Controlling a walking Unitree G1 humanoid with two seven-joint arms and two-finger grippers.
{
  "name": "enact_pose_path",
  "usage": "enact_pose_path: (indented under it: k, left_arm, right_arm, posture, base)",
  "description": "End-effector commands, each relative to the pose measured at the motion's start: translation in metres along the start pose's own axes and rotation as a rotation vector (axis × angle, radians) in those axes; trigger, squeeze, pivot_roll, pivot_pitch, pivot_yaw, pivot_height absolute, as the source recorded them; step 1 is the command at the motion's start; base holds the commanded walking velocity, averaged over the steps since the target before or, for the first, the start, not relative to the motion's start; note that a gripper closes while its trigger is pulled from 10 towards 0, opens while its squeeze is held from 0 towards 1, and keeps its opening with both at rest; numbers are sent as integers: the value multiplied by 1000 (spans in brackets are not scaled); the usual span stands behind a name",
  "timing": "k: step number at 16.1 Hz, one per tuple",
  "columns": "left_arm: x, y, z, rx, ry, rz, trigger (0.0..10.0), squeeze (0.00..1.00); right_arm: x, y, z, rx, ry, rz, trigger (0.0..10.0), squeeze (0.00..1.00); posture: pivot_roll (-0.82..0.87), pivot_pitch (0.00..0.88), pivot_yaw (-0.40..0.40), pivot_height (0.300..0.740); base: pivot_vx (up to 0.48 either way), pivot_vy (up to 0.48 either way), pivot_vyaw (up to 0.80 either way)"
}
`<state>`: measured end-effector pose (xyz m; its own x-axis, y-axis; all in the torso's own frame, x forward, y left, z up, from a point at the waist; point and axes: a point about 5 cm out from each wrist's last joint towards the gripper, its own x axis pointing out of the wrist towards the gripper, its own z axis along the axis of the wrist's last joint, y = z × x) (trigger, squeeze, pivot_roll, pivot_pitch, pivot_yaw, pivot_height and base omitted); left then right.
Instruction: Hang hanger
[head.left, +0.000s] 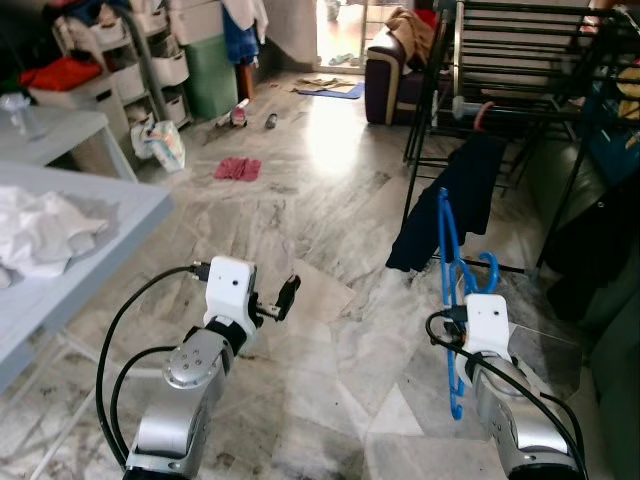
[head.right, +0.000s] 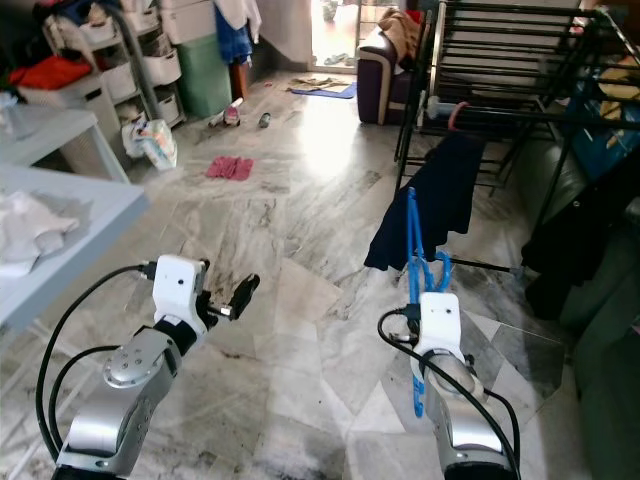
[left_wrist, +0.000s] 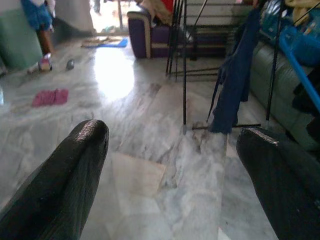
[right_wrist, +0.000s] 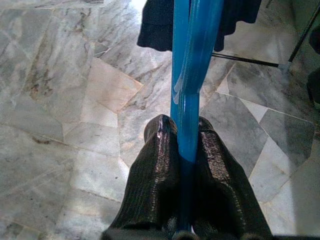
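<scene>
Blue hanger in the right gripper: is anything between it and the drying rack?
Only open marble floor lies between the blue hanger, clamped in the right gripper, and the black drying rack. A dark garment already hangs from its near rail.

You had daylight coming in from the doorway (head.left: 340, 25) at the far end, which threw a white glare patch on the marble floor (head.left: 335, 140). The head views were fairly sharp and unevenly lit. In the left wrist view the fingers (left_wrist: 65, 180) were blurred and dark, with the far background soft.
</scene>
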<state>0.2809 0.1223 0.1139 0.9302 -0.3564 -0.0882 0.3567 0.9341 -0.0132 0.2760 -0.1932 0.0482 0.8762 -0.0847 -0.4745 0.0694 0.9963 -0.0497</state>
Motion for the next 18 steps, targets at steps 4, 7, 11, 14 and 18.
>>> enact_pose_path:
  k: [4, 7, 11, 14, 18]
  left_arm:
    - [5, 0, 6, -18, -31, -27, 10000, 0]
    - [1, 1, 4, -64, -48, 6, 10000, 0]
    - [1, -8, 2, -62, -45, -41, 10000, 0]
    - [3, -8, 2, -60, -44, -46, 10000, 0]
    - [3, -8, 0, -50, -32, -62, 10000, 0]
  right_arm:
    - [-2, -3, 10, -25, -36, -9, 10000, 0]
    - [-4, -6, 7, -46, -22, -9, 10000, 0]
    - [-1, -5, 12, -75, -29, -2, 10000, 0]
    - [0, -2, 11, -72, -24, -1, 10000, 0]
    - [-2, 4, 6, -69, -18, 9, 10000, 0]
  posture:
    - [-9, 0, 50, 740]
    - [-18, 21, 17, 740]
    - [-16, 10, -2, 740]
    - [-10, 8, -5, 740]
    - [-12, 4, -4, 740]
  base:
    - [0, 0, -538]
    - [0, 0, -800]
    - [65, 0, -800]
    - [260, 0, -800]
    - [277, 0, -800]
